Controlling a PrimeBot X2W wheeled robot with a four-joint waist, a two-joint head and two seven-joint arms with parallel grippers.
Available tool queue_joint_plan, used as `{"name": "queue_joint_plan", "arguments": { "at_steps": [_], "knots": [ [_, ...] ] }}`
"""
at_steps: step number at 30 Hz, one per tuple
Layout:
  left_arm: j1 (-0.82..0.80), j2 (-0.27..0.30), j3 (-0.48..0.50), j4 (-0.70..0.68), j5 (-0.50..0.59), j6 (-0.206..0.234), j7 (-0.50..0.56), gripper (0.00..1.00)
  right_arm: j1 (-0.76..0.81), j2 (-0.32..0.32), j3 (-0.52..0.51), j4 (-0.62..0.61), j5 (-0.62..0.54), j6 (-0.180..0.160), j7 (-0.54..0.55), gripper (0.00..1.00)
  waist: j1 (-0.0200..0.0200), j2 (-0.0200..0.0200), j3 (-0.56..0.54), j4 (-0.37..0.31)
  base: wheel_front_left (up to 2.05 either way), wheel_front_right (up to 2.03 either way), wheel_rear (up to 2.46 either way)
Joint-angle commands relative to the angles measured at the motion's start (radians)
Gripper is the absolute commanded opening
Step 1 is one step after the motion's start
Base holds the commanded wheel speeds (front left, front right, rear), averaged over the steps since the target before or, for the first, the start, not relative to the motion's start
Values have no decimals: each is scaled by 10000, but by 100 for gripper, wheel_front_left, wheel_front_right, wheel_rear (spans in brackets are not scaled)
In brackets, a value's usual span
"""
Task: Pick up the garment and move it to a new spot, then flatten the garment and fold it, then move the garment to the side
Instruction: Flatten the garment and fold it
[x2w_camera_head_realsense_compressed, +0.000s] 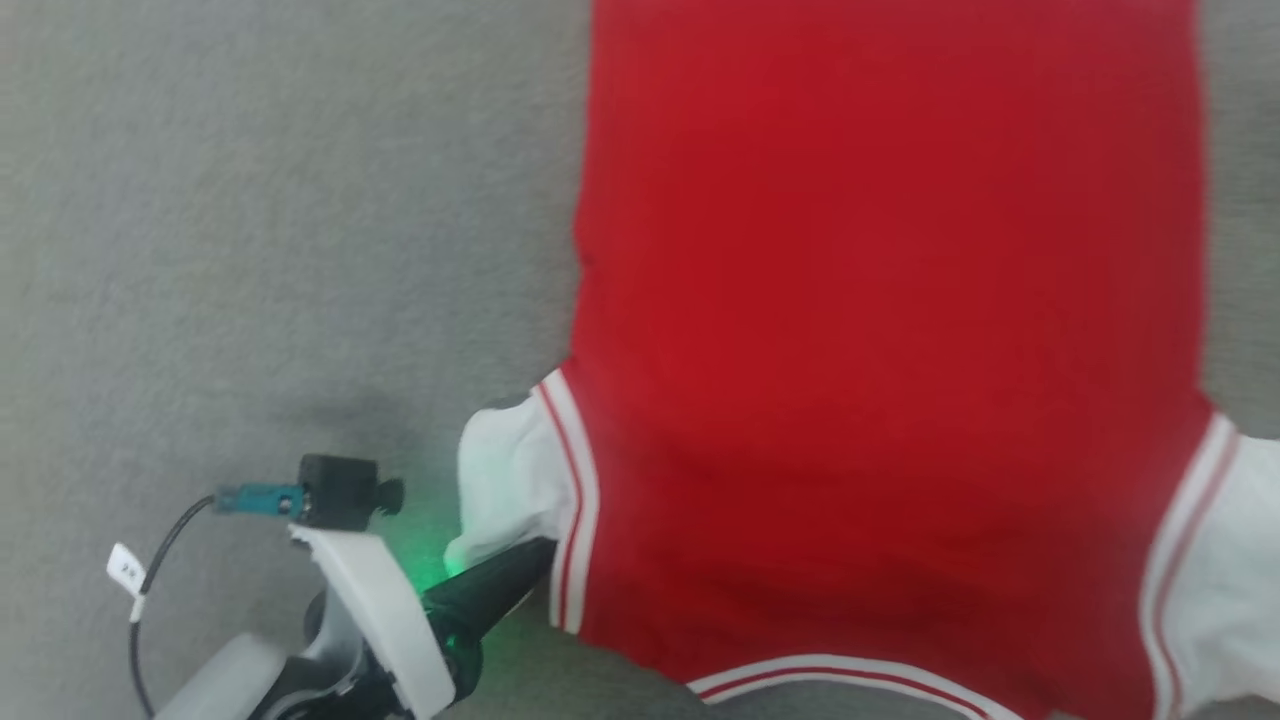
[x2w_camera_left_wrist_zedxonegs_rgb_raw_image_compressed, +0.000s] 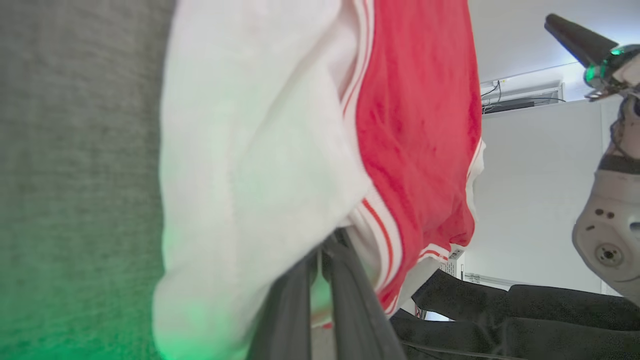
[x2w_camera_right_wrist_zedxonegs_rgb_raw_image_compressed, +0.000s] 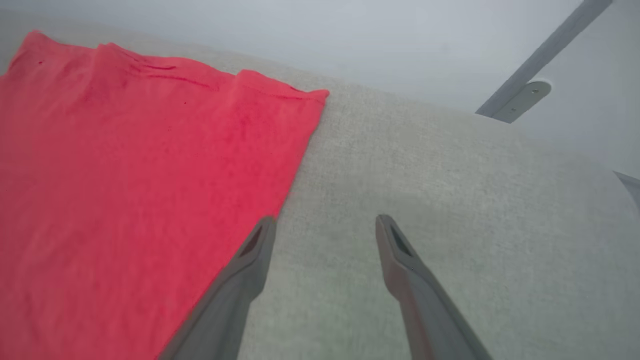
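The soft red shirt (x2w_camera_head_realsense_compressed: 880, 300) lies spread almost flat from centre to 3 o'clock on nubby grey upholstery (x2w_camera_head_realsense_compressed: 250, 250), seemingly mid-flattening with folding still ahead, its white sleeve (x2w_camera_head_realsense_compressed: 505, 480) at 7 o'clock pinched in the closed left claw (x2w_camera_head_realsense_compressed: 530, 560) while the right claw (x2w_camera_right_wrist_zedxonegs_rgb_raw_image_compressed: 325, 225) gapes wide, empty.

Soft, even light over the head view, and the whole frame is smeared with motion blur, the red shirt (x2w_camera_head_realsense_compressed: 880, 300) fuzzy at its edges. Green glow spilling from the left gripper (x2w_camera_head_realsense_compressed: 535, 558) at lower left onto the grey cloth (x2w_camera_head_realsense_compressed: 250, 250), a faint dark shadow just above it. Left wrist view: green tint pooling in the lower left corner, white sleeve (x2w_camera_left_wrist_zedxonegs_rgb_raw_image_compressed: 250, 150) washed out and soft, bright wall at right. Right wrist view hazy and pale, milky along the top
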Motion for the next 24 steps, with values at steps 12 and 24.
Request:
{"name": "queue_joint_plan", "arguments": {
  "at_steps": [12, 24],
  "knots": [
    [-1074, -272, -1119, 244, -182, 62, -668, 0, -4790, 720, 1316, 4526, -2447, -3, 1735, 100, 0, 0, 1625, 1478, 0, 0, 0],
    [-1976, -129, -1915, 574, -536, 106, -1215, 0, -5739, 1381, 1638, 6311, -2716, 0, 1931, 39, 0, 0, 1879, 1598, 0, 0, 0]
  ]
}}
